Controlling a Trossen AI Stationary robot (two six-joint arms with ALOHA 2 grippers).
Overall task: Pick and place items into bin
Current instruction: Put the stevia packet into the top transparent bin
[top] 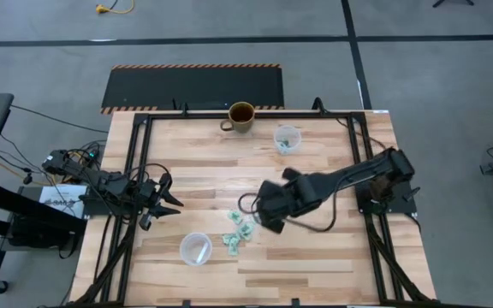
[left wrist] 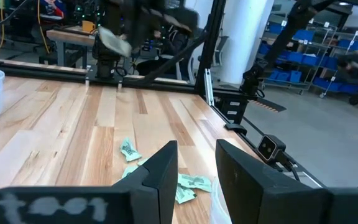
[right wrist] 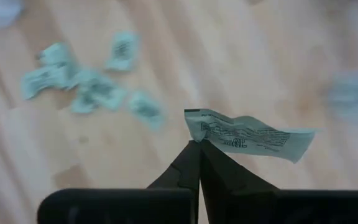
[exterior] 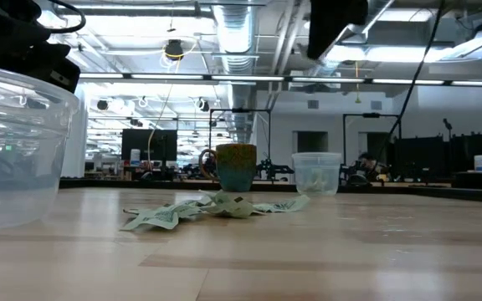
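Jaws of right gripper (right wrist: 199, 144) pinch one crinkly mint-green packet (right wrist: 247, 134); left gripper (left wrist: 196, 163) jaws parted

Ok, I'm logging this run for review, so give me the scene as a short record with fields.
right hand: shut on one mint-green packet, lifted above the table
left hand: waiting at the table's left edge, fingers apart, holding nothing
loose packets: scattered near the table's middle
clear tubs: one near the front, one at the back holding packets
mug: at the back edge
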